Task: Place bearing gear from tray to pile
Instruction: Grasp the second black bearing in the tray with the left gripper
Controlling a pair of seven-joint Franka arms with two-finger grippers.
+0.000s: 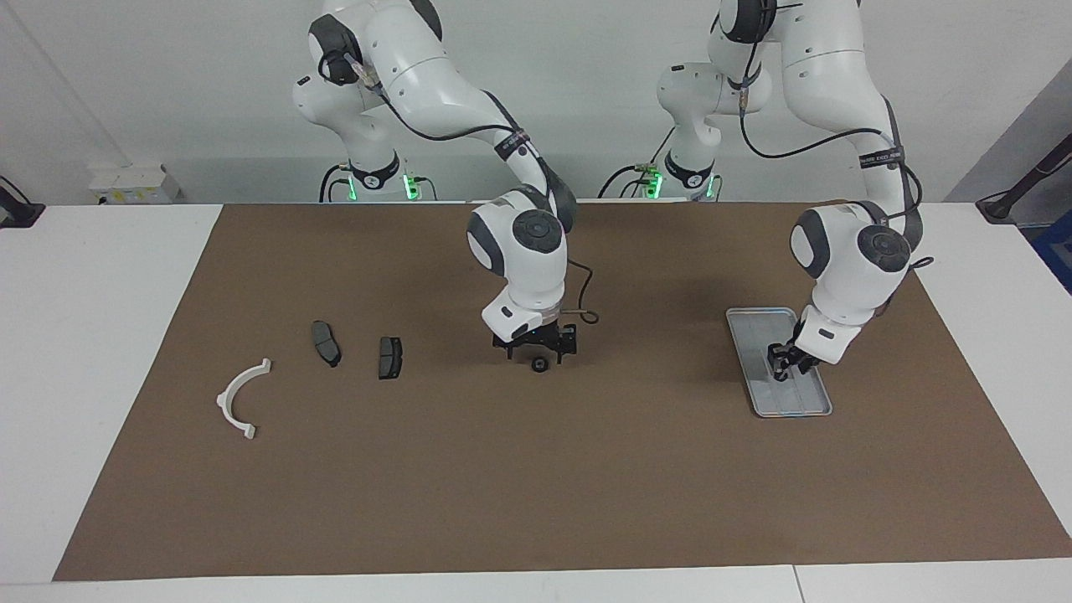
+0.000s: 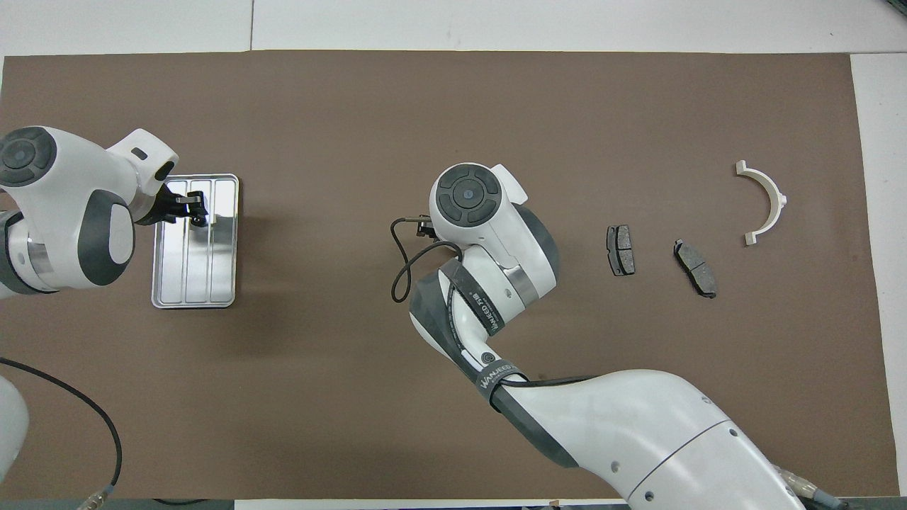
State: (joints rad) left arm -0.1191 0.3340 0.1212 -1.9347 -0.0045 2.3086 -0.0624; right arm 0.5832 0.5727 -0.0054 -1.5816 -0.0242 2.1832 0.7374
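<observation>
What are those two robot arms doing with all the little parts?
The left gripper is down in the silver tray, its fingers around a small black gear. The right gripper is open, low over another black gear on the brown mat. Two dark plates and a white curved bracket lie toward the right arm's end.

We see a brown mat point(image 1: 536, 486) covering most of the white table point(image 1: 100, 335). A small white box point(image 1: 134, 182) sits at the table's edge nearest the robots, toward the right arm's end, against the pale wall point(image 1: 167, 84).
</observation>
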